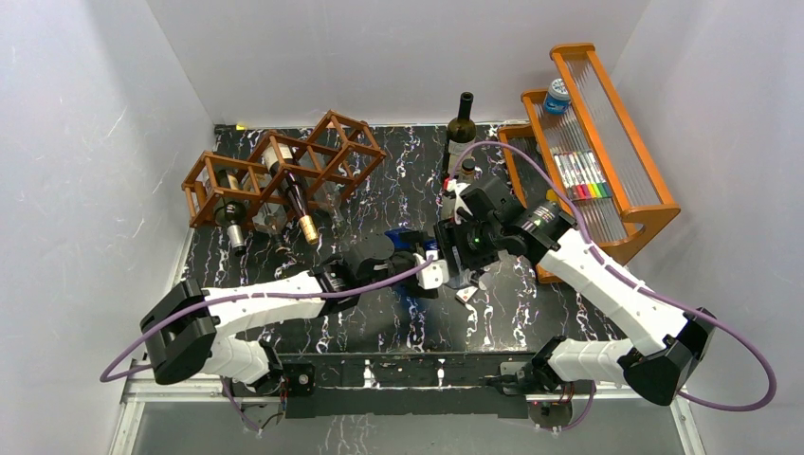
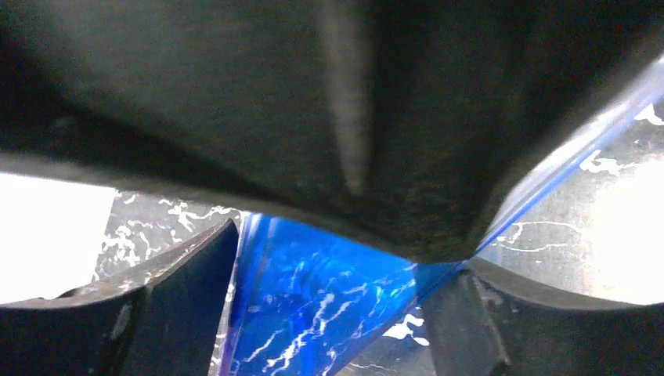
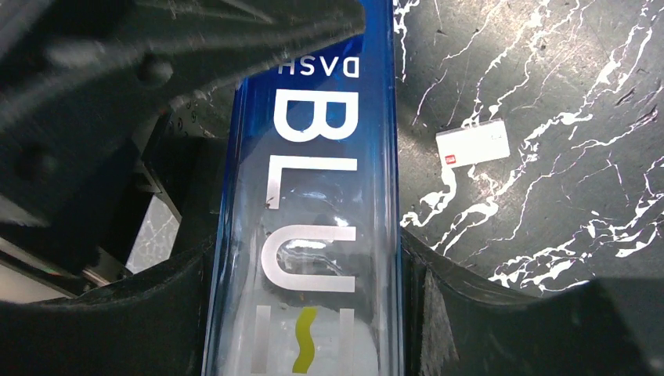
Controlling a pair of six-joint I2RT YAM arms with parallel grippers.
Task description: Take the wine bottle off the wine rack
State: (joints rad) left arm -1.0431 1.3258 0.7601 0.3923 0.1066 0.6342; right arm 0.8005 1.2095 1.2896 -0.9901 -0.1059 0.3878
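Close under the right wrist camera, the blue bottle [image 3: 313, 235] fills the right tool [image 3: 309, 298], whose jaws press on both glass sides. The left tool [image 2: 325, 313] seems clamped on the same bottle's other end, though a dark blur hides much. The bottle sits at mid-counter [image 1: 379, 327], well apart from the wine rack [image 1: 284, 166], so removal looks done and only setting it down is left. 4 other bottles [image 1: 289, 185] lie in the rack.

On the blue glass bottle [image 3: 313, 196], the large silver letters B, L and U are printed one below the other. "DASH" is seen above them, its top cut off. The print on the small white card [image 3: 472, 142] cannot be read.
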